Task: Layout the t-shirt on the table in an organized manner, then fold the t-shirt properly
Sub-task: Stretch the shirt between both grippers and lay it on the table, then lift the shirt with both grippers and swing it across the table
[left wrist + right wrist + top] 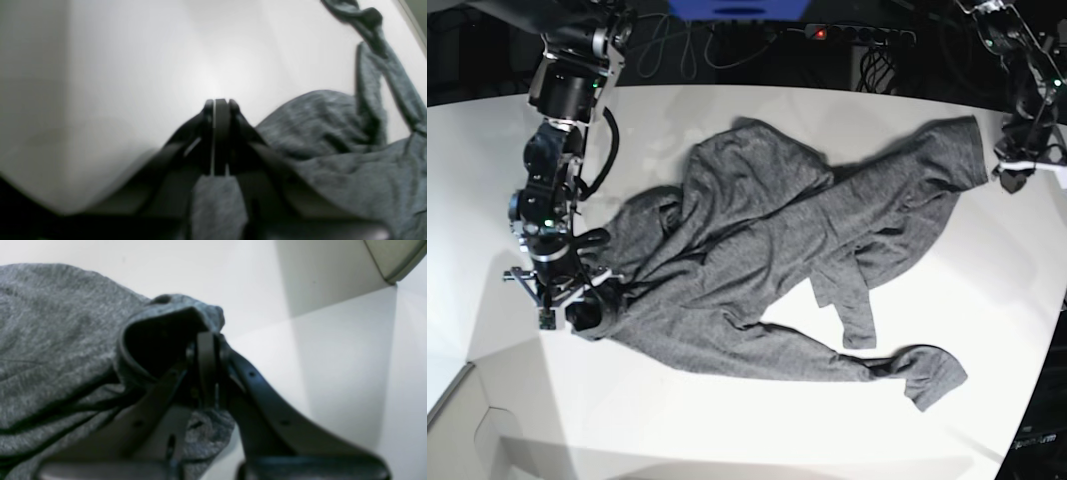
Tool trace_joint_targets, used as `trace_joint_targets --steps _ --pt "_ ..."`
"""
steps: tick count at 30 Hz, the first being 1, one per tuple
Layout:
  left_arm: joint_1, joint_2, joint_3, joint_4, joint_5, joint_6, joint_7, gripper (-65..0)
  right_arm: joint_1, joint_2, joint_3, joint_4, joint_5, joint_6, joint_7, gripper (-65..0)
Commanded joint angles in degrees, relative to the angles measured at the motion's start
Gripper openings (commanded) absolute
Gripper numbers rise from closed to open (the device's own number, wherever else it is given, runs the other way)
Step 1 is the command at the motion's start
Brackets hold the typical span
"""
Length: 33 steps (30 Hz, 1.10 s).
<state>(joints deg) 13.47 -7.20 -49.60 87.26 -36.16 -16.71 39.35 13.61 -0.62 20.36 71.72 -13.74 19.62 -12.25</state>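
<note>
Base view: my two claws at opposite ends of the t-shirt [767,260].
My right gripper [592,305] pinches its edge; my left gripper [1015,172], jaws together, sits beside its far corner.

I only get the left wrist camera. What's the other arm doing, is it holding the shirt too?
Observer: Yes. In the right wrist view, the right gripper is shut on a folded edge of the t-shirt.
Operator: Is the shirt flat?
Observer: No. The base view shows it crumpled across the table, with one long sleeve trailing along the bottom of the picture.
</note>
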Motion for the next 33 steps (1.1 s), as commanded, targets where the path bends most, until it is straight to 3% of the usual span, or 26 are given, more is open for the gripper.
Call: trace_joint_targets --steps 1,5,7,16,22,25,31,33 --pt "-0.1 -0.9 -0.2 0.4 -0.7 -0.6 -0.9 -58.9 1.4 0.6 0.0 1.2 0.4 -0.1 1.7 -65.0" --pt "-0.2 -0.8 0.0 -1.2 -0.7 -0.7 -0.9 -40.8 1.4 0.6 -0.3 1.2 0.4 -0.1 1.7 -65.0" --pt "-0.3 -0.7 0.0 -1.9 -0.7 -0.7 -0.9 -36.8 1.4 0.6 -0.3 1.2 0.3 -0.1 1.7 -65.0" --pt "-3.1 -0.9 0.3 -10.6 -0.7 -0.7 -1.0 -35.9 1.4 0.6 -0.3 1.2 0.3 -0.1 1.7 -65.0" --pt "-3.1 -1.7 6.3 -11.4 -0.7 -0.7 -1.4 -36.2 1.3 0.6 -0.3 1.2 0.2 -0.1 1.7 -65.0" --pt "-3.0 -1.7 6.7 -11.7 -0.7 -0.7 -1.4 -39.3 1.3 0.6 -0.3 1.2 0.2 -0.1 1.7 -65.0" --pt "-2.9 -1.7 6.6 -11.0 -0.7 -0.7 -1.2 -63.7 1.3 0.6 -0.1 1.2 0.2 -0.1 1.7 -65.0" --pt "-2.7 -1.8 6.6 -10.2 -1.2 -0.7 -1.0 -65.0 1.3 0.6 -0.1 1.2 0.2 -0.1 1.7 -65.0"
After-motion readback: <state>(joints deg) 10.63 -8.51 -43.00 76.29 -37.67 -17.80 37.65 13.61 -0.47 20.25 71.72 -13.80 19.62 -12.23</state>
